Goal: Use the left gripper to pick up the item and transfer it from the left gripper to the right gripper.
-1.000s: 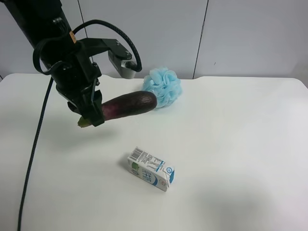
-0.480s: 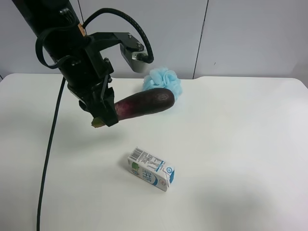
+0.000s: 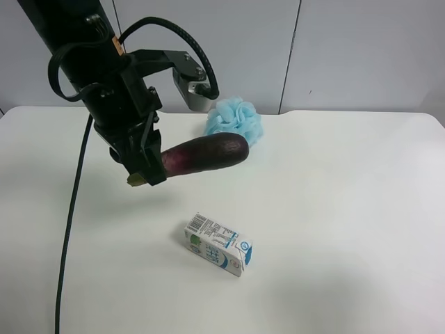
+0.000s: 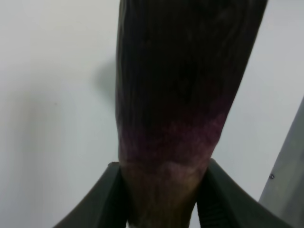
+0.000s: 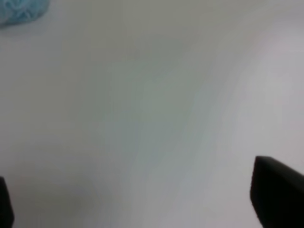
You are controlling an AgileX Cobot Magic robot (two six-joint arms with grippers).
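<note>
The eggplant (image 3: 205,153) is dark purple-black with a lilac band and a greenish tip. It hangs in the air above the white table (image 3: 348,195), lying nearly level. My left gripper (image 3: 146,170) is shut on its lilac stem end, on the arm at the exterior high view's left. In the left wrist view the eggplant (image 4: 180,95) fills the frame between the two fingers (image 4: 102,202). My right gripper (image 5: 152,199) shows only two dark fingertips (image 5: 278,190) wide apart over bare table, open and empty. It is out of the exterior high view.
A white-and-blue milk carton (image 3: 219,253) lies on its side near the table's front middle. A fluffy light-blue bath pouf (image 3: 235,120) sits at the back, just behind the eggplant's free end; it also shows in the right wrist view (image 5: 21,10). A black cable (image 3: 69,229) hangs at left.
My left gripper has carried the eggplant up and toward the exterior view's right over the second, then eased slightly back. The carton and pouf have not moved.
</note>
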